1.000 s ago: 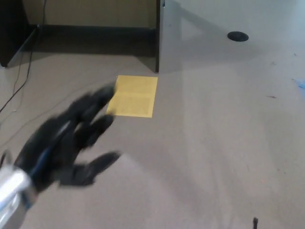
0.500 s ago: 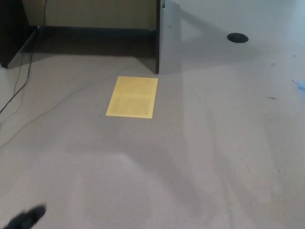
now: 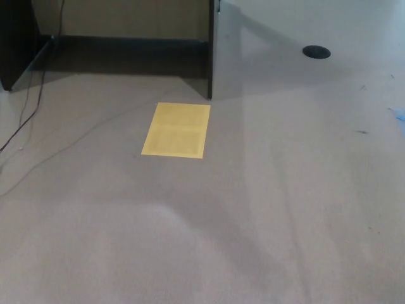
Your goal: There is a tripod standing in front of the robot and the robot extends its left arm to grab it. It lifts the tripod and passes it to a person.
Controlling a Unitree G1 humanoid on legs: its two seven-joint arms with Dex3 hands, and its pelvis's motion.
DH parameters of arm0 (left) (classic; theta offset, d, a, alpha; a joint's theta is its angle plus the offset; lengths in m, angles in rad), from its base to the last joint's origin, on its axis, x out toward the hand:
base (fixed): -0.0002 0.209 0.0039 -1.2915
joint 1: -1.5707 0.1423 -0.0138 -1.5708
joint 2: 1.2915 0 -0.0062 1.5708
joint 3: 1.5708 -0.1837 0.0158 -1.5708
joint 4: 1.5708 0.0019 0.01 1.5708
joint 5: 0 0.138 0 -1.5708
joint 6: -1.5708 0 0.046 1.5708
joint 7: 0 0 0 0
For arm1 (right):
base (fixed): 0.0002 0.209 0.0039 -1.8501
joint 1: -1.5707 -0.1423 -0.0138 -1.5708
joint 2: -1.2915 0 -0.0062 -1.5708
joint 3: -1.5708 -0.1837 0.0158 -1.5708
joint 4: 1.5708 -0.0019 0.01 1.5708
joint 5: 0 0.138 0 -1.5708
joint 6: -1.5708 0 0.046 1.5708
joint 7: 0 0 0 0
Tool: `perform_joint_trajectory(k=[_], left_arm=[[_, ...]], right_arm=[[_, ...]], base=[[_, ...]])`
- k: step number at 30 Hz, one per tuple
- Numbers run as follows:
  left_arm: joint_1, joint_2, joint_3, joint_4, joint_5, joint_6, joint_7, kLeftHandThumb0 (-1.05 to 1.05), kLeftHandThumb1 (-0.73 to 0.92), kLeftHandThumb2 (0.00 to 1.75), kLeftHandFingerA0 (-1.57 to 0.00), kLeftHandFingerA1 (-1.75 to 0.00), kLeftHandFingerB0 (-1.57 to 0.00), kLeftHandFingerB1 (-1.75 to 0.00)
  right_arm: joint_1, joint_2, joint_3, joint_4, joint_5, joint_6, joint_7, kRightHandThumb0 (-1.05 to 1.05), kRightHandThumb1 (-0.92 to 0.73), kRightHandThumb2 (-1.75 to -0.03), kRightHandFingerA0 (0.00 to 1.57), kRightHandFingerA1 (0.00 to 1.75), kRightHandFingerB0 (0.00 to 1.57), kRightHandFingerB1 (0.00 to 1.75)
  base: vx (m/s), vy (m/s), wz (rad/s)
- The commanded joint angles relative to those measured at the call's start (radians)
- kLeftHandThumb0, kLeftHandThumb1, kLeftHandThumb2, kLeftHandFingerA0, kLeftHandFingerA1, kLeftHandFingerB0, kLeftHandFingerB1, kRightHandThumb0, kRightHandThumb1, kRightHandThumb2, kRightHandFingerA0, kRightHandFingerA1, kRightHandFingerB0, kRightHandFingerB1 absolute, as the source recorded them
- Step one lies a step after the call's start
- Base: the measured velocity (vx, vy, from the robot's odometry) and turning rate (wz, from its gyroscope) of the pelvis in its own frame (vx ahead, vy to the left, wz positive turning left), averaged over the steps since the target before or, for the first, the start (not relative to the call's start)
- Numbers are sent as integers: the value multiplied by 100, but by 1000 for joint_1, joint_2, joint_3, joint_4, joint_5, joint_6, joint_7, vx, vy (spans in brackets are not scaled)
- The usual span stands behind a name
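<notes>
Neither hand shows up anywhere in the head view, so whether the fingers are spread or pressed together can't be told from this shot. No arm or forearm comes in from either side.

Same goes for the tripod — it isn't visible, so where it stands can't be said from here.

What does show is mostly floor [image 3: 285, 209], a plain greyish-beige surface filling nearly the whole picture, with a few faint scuffs and small dark specks off to the right. A yellow sheet [image 3: 176, 130] lies flat on it a bit left of centre, a rectangle with a faint crease line across its middle. Just behind the sheet a dark upright panel [image 3: 211, 54] comes down to the floor, its bottom edge near the sheet's far right corner but not touching it. A dark baseboard strip [image 3: 126, 45] runs left from that panel along the wall.

Over on the far left a thin black cable [image 3: 28, 114] trails down across the floor, beside a dark piece of furniture [image 3: 16, 44] in the corner. Up at the top right sits a small dark round spot [image 3: 316, 52] — can't tell what it is. A bit of blue [image 3: 399, 114] peeks in at the right edge.
</notes>
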Motion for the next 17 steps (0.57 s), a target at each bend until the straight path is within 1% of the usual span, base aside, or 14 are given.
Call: perform_joint_trajectory(k=[1,2,3,4,5,8,9,11,12,13,15,16,17], left_arm=[[-20,51,-58,105,120,-166,74,-53,61,59,-53,-39,-29,-31],[-6,52,-54,117,107,-177,59,-52,62,58,-50,-38,-29,-31],[-10,48,-50,130,95,-179,53,-53,61,59,-51,-38,-28,-31],[-7,43,-34,140,73,-190,37,-51,62,59,-49,-38,-27,-31],[-3,44,-23,153,59,-202,17,-50,63,59,-43,-37,-27,-31],[12,49,-25,167,67,-223,7,-51,63,59,-42,-36,-27,-31],[13,48,-24,172,67,-227,8,-50,62,59,-46,-37,-28,-31],[15,45,-24,175,67,-227,9,-50,62,59,-46,-37,-28,-31],[10,50,-35,166,83,-229,18,-50,62,59,-61,-47,-28,-31],[2,54,-44,160,99,-229,29,-56,52,81,-50,-53,-23,-42],[-3,60,-54,151,117,-229,50,-60,53,80,-48,-51,-24,-42],[0,59,-52,148,111,-229,44,-49,63,59,-48,-38,-28,-31],[13,56,-52,154,109,-241,40,-48,63,59,-48,-38,-27,-31]], right_arm=[[28,-26,-12,25,9,8,4,-40,-70,-61,74,44,52,37],[56,-25,-8,27,4,-3,-10,-40,-70,-62,75,44,52,38],[59,-28,-7,27,2,-7,-11,-40,-70,-62,74,44,52,38],[62,-25,-11,26,8,1,-3,-39,-71,-61,76,47,50,37],[69,-23,-10,24,8,4,-1,-39,-71,-61,74,45,50,37],[83,-16,-22,38,20,-5,-1,-38,-70,-61,74,44,51,37],[84,-17,-23,40,19,-6,0,-38,-70,-61,72,43,52,37],[84,-16,-29,48,23,-8,6,-39,-70,-61,73,43,52,37],[76,-13,-30,46,24,1,5,-40,-70,-62,72,43,50,37],[68,-13,-32,41,23,7,3,-40,-70,-62,75,45,50,37],[57,-12,-33,40,19,9,-1,-39,-70,-62,75,44,51,37],[60,-11,-34,40,18,-1,-8,-45,-58,-85,68,58,46,50],[73,-13,-33,39,16,-3,-11,-46,-59,-84,65,57,46,50]], base=[[0,0,0],[0,0,0],[0,0,0],[0,0,0],[0,0,0],[0,0,0],[0,0,0],[0,0,0],[0,0,0],[0,0,0],[0,0,0],[0,0,0],[0,0,0]])
